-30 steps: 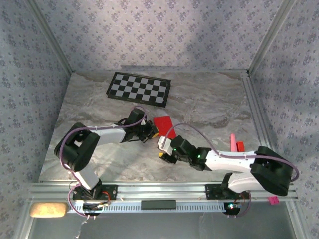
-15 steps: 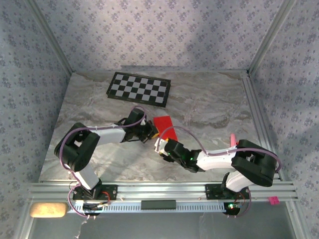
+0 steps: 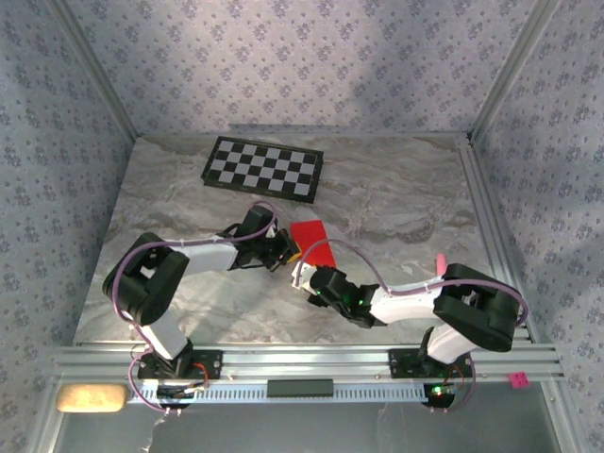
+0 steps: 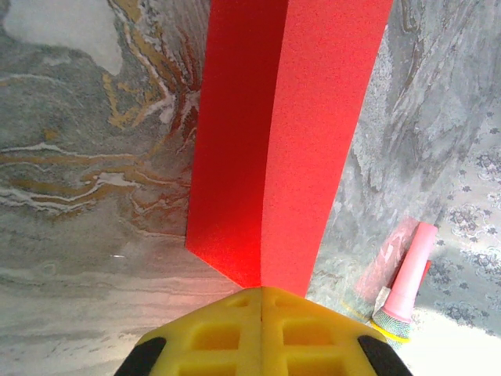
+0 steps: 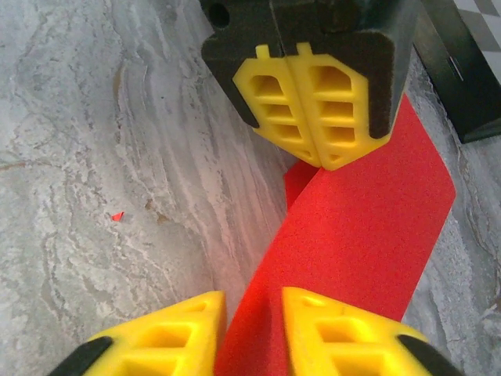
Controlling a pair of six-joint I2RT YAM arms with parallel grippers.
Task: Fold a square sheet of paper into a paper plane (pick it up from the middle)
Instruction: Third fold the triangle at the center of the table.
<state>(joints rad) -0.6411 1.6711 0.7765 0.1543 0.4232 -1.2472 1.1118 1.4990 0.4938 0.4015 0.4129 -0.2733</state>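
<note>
Mid-fold, it is judged, the square sheet of paper [image 3: 310,236] beside the checkerboard [image 3: 264,168] is clamped by the left tool [image 4: 261,301] and straddled by the narrowly parted right tool [image 5: 254,305], whose pinch is needed next.

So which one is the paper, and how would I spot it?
Start at the marbled table and find the black-and-white checkerboard at its far side. Just nearer than that, pinched by the left gripper, is the red sheet of paper. It is bright red, bent up into a ridge along the middle, unlike the paler pink stick near the right edge.
</note>
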